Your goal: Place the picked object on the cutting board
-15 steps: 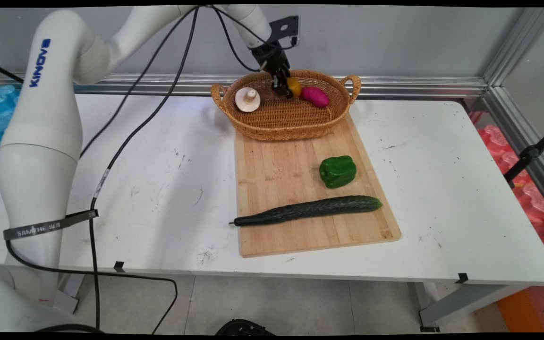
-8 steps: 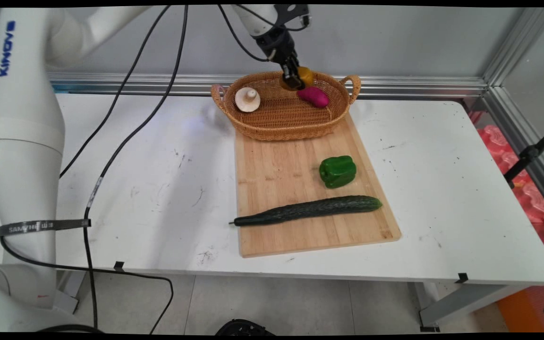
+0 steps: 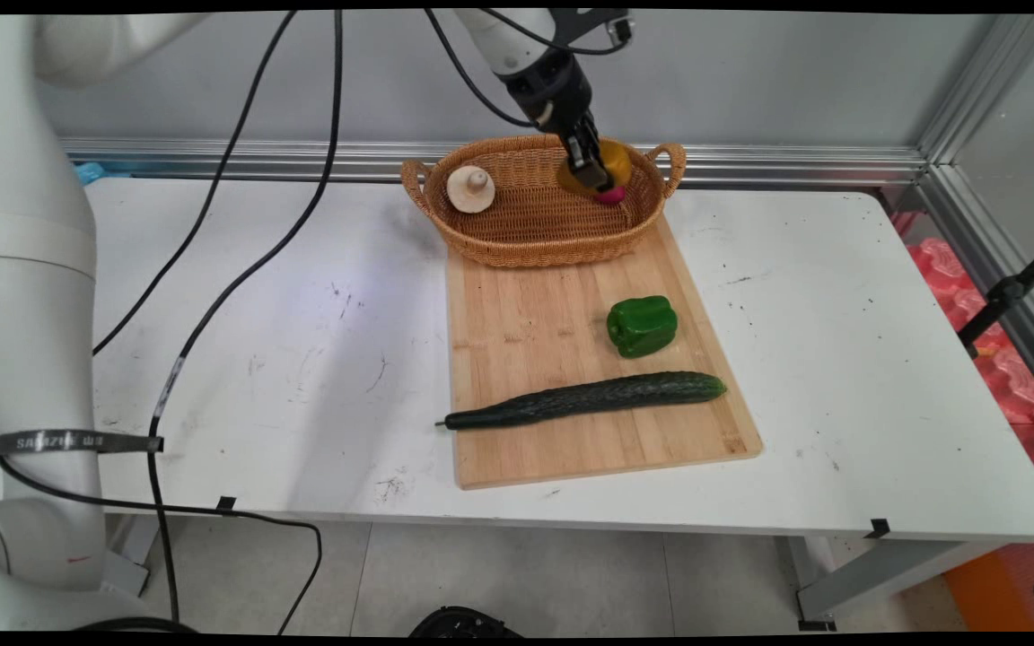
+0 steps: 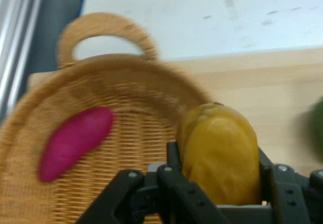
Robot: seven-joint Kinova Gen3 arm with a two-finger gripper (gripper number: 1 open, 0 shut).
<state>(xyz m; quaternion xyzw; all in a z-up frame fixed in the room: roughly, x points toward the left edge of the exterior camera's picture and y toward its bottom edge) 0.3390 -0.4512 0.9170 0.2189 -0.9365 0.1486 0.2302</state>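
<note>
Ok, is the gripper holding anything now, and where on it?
Yes: the gripper holds the yellow vegetable, fingers clamped on its two opposite sides.

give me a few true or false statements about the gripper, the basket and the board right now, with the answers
1. The gripper is shut on a yellow fruit. True.
2. The mushroom lies on the cutting board. False: it lies in the wicker basket.
3. The cucumber lies on the board, nearer the camera than the green pepper. True.
4. The pink vegetable lies on the bare table. False: it is in the basket.
</note>
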